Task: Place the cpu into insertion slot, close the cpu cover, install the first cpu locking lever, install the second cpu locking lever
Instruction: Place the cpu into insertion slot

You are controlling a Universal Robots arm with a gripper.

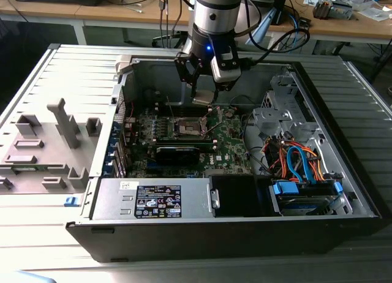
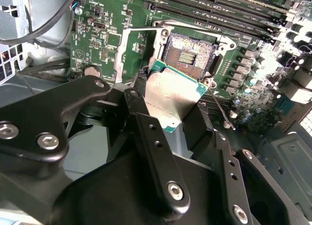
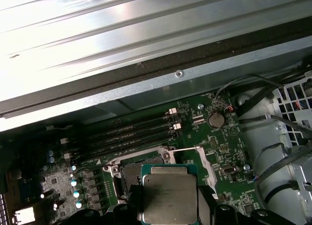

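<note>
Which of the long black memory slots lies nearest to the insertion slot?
The end slot of the row, the only one directly beside the insertion slot; the others lie beyond it, toward the case wall.

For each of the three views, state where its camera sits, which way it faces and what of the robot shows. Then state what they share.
Exterior view: off the arm, above the open computer case, looking down into it; the arm and gripper show.
Second wrist view: on the wrist, looking along the fingers at the cpu they clamp, insertion slot beyond.
First wrist view: on the wrist, looking over the cpu at the motherboard; dark gripper parts flank the cpu.
Shared: all three show the held cpu and the insertion slot.
</note>
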